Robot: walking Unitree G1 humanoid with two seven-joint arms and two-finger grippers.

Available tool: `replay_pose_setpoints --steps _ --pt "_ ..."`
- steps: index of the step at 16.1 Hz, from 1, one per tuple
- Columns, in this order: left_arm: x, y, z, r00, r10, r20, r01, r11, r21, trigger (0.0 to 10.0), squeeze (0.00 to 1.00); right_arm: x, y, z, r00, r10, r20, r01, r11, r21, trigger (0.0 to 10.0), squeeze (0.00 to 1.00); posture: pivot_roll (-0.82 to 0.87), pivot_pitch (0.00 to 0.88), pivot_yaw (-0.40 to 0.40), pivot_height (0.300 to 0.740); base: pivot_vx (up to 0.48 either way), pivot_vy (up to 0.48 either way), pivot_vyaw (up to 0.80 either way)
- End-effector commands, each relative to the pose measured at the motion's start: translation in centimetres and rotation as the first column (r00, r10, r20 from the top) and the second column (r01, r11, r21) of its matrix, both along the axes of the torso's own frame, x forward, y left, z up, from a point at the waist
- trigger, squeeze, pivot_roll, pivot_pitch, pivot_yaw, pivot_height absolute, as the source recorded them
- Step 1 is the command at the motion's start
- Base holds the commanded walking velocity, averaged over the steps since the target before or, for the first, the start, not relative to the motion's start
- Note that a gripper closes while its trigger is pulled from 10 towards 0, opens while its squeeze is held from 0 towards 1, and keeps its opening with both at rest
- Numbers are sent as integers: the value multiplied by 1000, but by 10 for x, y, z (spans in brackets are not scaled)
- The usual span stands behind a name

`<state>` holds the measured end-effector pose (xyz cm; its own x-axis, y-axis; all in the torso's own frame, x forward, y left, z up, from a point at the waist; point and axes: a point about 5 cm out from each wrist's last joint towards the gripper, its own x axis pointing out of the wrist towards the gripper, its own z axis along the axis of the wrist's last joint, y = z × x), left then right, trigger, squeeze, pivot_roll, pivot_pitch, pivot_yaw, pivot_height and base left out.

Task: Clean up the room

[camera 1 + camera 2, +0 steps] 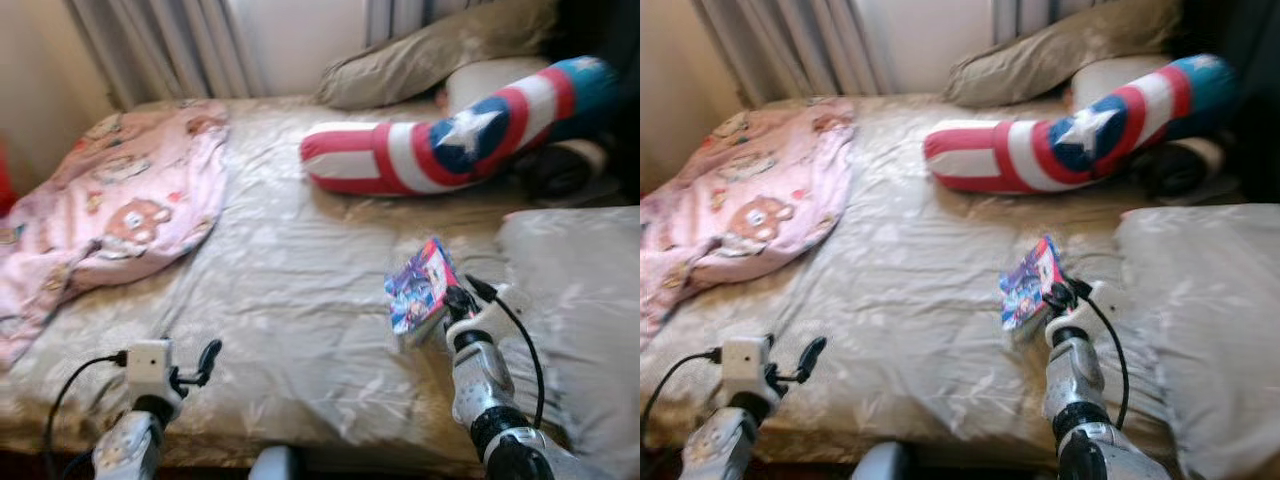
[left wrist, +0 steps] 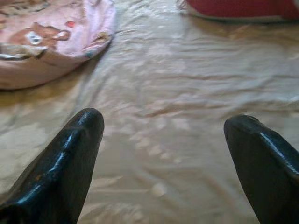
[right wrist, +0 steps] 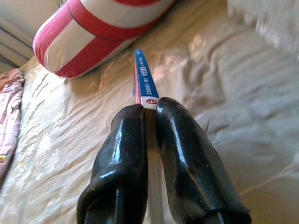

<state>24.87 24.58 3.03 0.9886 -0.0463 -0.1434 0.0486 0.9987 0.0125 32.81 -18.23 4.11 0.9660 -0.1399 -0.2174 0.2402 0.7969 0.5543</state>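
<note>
In the head views, the right gripper [image 1: 452, 300] is clamped on a thin, brightly printed blue-and-pink book [image 1: 421, 289], held up on edge just above the wrinkled beige satin bedspread [image 1: 290, 270], beside a grey-beige pillow [image 1: 580, 300]. The book looks light and stiff, with a glossy cover that could slide between smooth pads; a hold close to the spine, as here, seems the steadiest. The left gripper [image 1: 198, 364] hangs low over the near edge of the bed with its fingers spread and nothing between them.

The left wrist view looks out between those two parted black fingers [image 2: 70, 158] over bare bedspread toward a crumpled pink cartoon-print blanket [image 2: 51, 42].

In the right wrist view, the two black fingers [image 3: 184, 158] are pressed flat on either side of the book, its blue spine edge standing up between them.

The bed is soft and slippery-looking, so anything set down may tip. Farther back lie a long red, white and blue star-marked bolster cushion [image 1: 440, 140], a tan pillow [image 1: 430, 55] and grey curtains [image 1: 170, 45] at the wall.
</note>
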Motion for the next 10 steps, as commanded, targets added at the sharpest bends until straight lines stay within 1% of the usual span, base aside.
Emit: replay_pose_setpoints --steps 1,2,3,5,7,9,10 --pt "-6 8 2 1000 -3 -11 3 1000 19 10000 0 1 -2 0 1000 -26 -11 27 999 42 10000 0 156 123 109 650 0 0 0" --pt "-15 14 5 1000 0 -21 1 999 34 10000 0 -5 -11 -6 998 -58 -38 59 997 40 10000 0 182 146 121 650 0 0 0" --pt "-20 18 5 1000 4 -31 -3 999 42 10000 0 -8 -15 -9 996 -71 -54 73 997 23 10000 0 185 160 132 650 0 0 0" --pt "-39 21 1 996 -7 -87 12 998 57 10000 0 -19 -28 -19 987 -127 -95 129 992 12 10000 0 180 185 146 650 0 0 0" --pt "-43 20 0 995 -12 -98 17 998 57 10000 0 -24 -35 -23 981 -164 -107 166 986 8 10000 0 181 200 155 650 0 0 0" --pt "-43 16 2 994 -23 -111 29 998 50 10000 0 -32 -46 -27 968 -216 -130 218 976 1 10000 0 170 207 159 650 0 0 0" --pt "-43 15 2 993 -26 -118 31 998 48 10000 0 -33 -48 -28 965 -226 -134 227 974 -5 10000 0 165 208 160 650 0 0 0"
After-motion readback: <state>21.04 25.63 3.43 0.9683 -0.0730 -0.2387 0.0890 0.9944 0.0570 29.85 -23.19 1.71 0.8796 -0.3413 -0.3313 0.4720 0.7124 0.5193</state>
